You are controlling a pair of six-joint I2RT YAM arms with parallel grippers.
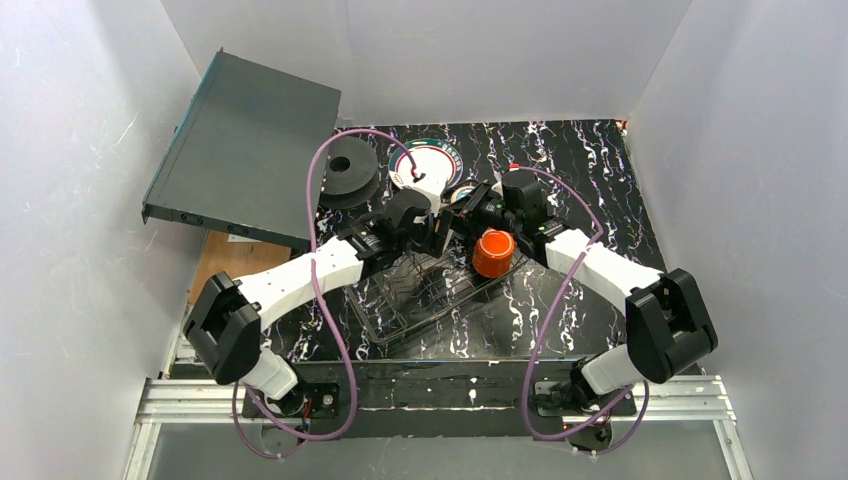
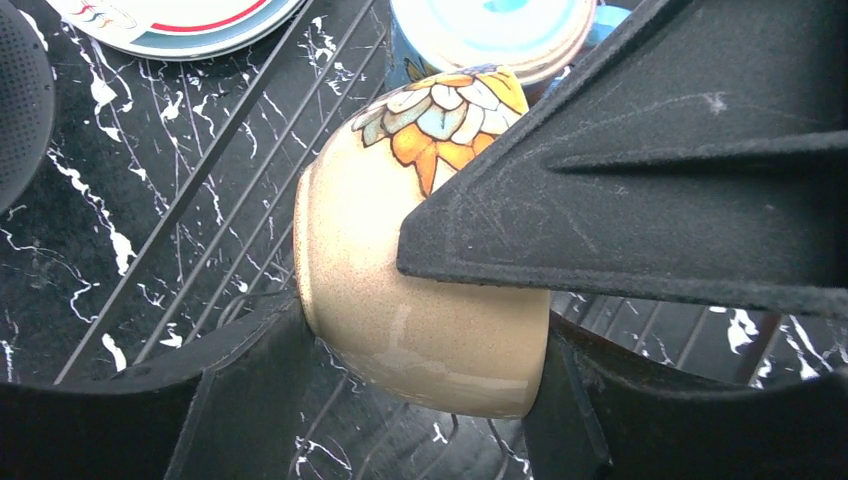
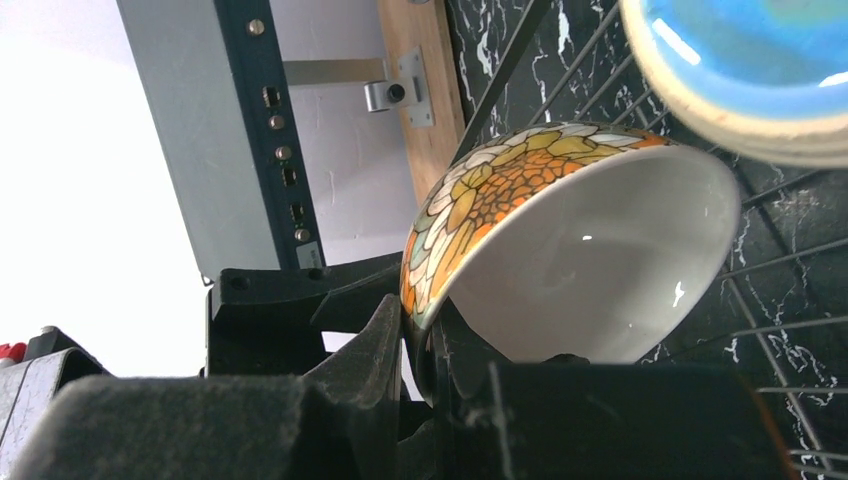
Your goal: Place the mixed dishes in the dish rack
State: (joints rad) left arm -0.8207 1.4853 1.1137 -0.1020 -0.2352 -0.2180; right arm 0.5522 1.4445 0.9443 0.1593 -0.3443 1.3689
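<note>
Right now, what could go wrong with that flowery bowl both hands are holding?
The cream flower-patterned bowl is tilted, gripped by the left hand and right hand together; pulling apart could drop it onto the dark wire dish rack. The blue mug sits close and could get knocked.

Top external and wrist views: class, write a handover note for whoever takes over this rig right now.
Right end effector: shut on the cream bowl at its rim.
Left end effector: fingers against both sides of the same bowl, still well apart.
Bowl is held over the dish rack, not yet placed.
Orange cup looks already in the rack; blue mug sits close by the bowl.
To do: green-and-red rimmed plate, on the table; second plate not in view.
</note>
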